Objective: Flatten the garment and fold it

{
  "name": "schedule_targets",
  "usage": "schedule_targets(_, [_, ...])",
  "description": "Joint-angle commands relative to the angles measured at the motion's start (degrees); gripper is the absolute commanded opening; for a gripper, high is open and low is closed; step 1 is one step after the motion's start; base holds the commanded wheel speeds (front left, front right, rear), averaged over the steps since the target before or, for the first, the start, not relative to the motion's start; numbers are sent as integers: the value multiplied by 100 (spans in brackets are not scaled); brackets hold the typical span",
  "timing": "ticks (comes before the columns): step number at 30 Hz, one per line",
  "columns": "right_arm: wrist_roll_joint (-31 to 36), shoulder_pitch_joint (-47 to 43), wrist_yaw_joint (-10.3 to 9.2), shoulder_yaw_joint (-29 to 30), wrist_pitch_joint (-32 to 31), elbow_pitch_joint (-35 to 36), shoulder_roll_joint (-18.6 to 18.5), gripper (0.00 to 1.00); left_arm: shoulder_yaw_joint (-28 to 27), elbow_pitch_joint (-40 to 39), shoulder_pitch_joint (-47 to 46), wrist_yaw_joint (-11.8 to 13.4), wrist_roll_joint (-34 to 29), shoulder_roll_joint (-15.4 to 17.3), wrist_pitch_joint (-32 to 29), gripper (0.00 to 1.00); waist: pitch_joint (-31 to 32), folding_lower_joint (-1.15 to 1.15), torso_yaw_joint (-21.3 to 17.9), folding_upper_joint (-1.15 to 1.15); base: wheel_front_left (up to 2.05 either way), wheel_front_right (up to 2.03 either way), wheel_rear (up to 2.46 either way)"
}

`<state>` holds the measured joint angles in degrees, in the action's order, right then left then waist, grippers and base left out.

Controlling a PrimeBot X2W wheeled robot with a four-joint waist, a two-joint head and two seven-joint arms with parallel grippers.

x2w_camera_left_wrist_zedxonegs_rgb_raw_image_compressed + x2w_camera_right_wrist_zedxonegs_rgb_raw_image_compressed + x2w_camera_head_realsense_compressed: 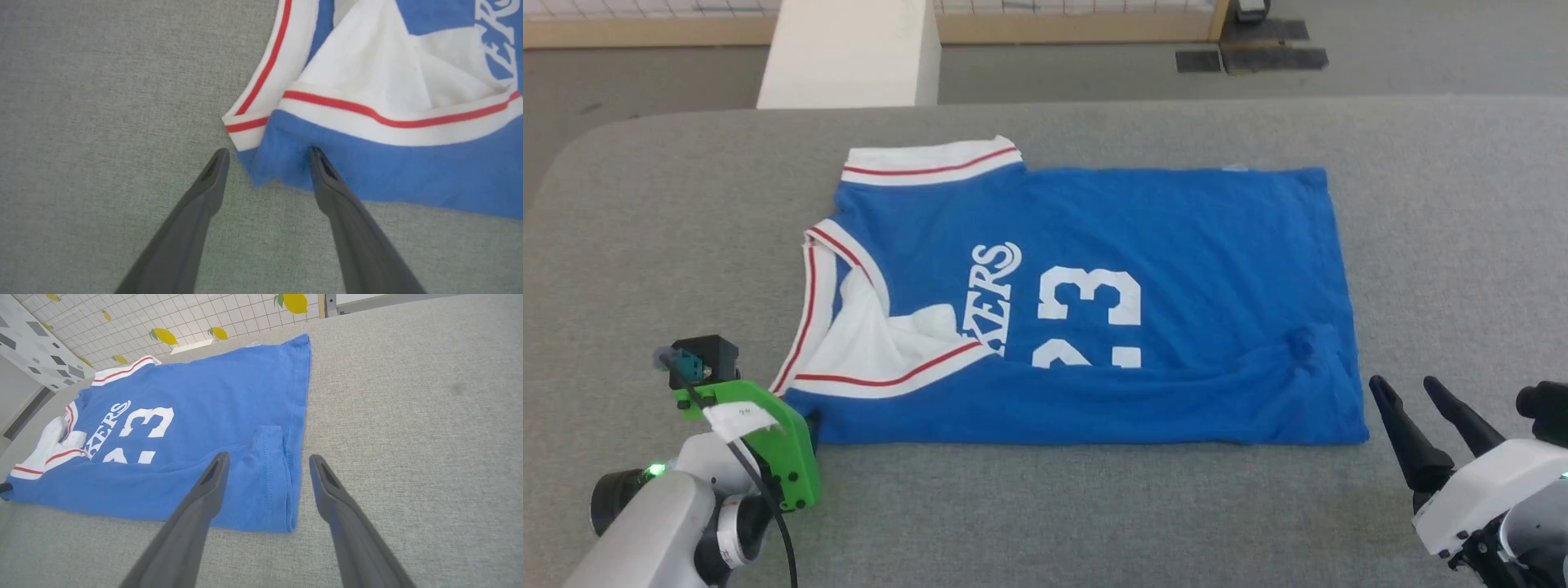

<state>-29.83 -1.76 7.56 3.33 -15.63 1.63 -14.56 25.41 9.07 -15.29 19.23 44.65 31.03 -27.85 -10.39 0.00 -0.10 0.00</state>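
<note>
The garment (1160,269), a royal-blue jersey with a white 23, white lettering and red-and-white trim, lies spread on the grey table (1094,506). Its near long edge is folded over the number, and its collar points left. In the left wrist view my left gripper (268,153) is open at the collar-end near corner of the garment (367,171). One finger (327,179) hovers over the blue fabric, the other over bare table. My right gripper (1403,384) stands open just right of the hem's near corner. Seen from the right wrist, the right gripper (268,456) hovers beside that corner of the garment (269,477), well above the table.
A white pillar (849,49) stands beyond the table's far edge, with dark mats (1250,49) on the floor to its right. Bare grey tabletop runs along the front of the garment and on both sides. A tiled wall with lemon prints (163,335) stands behind.
</note>
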Motion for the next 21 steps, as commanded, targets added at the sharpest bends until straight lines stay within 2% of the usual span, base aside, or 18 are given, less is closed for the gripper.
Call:
schedule_targets(1, [-54, 104, -8, -14, 12, 34, -30, 100, 56, 16, -108, 25, 37, 112, -234, 100, -199, 0, -120, 0, 0, 0, 0])
schedule_targets(6, [-103, 192, -8, -17, 41, 48, -70, 100, 244, -4, -201, 71, -26, 282, -724, 100, -440, 0, -199, 0, 0, 0, 0])
schedule_targets(10, [-132, 270, -8, -37, 63, 36, -106, 100, 342, 8, -93, 154, 108, 270, -1111, 100, -568, 0, -233, 0, 0, 0, 0])
schedule_targets(11, [-135, 286, -8, -41, 67, 26, -116, 100, 356, 5, -60, 185, 153, 261, -1204, 81, -585, 0, -234, 0, 0, 0, 0])
schedule_targets(12, [-136, 297, -8, -46, 68, 20, -124, 100, 364, -8, -44, 196, 172, 261, -1246, 23, -596, 0, -233, 0, 0, 0, 0])
schedule_targets(13, [-134, 305, -8, -55, 56, 11, -137, 100, 361, -20, -21, 203, 217, 250, -1292, 0, -601, 0, -229, 0, 0, 0, 0])
schedule_targets(18, [-67, 301, -8, -38, -67, 29, -198, 100, 308, -154, -27, 205, 239, 238, -1198, 0, -526, 0, -175, 0, 0, 0, 0])
schedule_targets(21, [94, 296, -8, -53, -403, 92, -266, 100, 229, -303, -47, 212, 243, 263, -1095, 0, -417, 0, -163, 0, 0, 0, 0])
